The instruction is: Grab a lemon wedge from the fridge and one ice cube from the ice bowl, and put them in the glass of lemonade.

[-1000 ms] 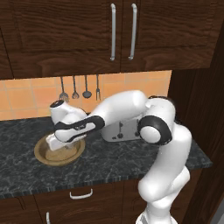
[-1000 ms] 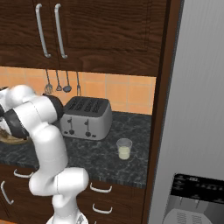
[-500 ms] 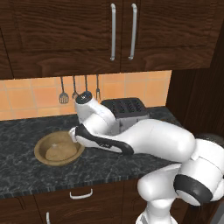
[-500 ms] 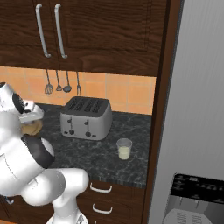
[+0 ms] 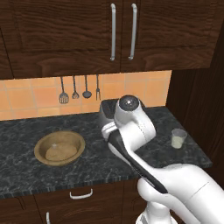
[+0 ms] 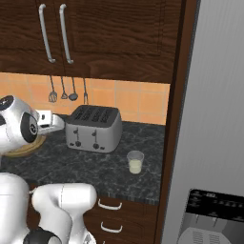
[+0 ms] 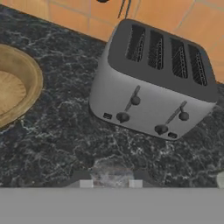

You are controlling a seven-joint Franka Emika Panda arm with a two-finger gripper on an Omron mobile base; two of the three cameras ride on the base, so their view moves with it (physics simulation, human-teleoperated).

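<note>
**Claw over counter, pale lump pinched between tips**

The claw (image 7: 110, 183) is seen at the bottom of the hand view, its two tips drawn narrow around a small pale translucent lump, taken to be the ice cube (image 7: 110, 175). Below it lies the dark speckled counter (image 7: 57, 131), in front of the toaster (image 7: 153, 83).

The ice bowl (image 5: 60, 148) is set on the counter left of the toaster; a pale lump is noted inside it in the left base view. Its wooden rim (image 7: 19, 83) is also caught at the left edge of the hand view.

The glass of lemonade (image 6: 135, 162) is placed on the counter right of the toaster, near the front edge, well apart from the bowl. The grey fridge (image 6: 214, 119) is seen at far right, doors closed. The lemon wedge cannot be made out.
</note>
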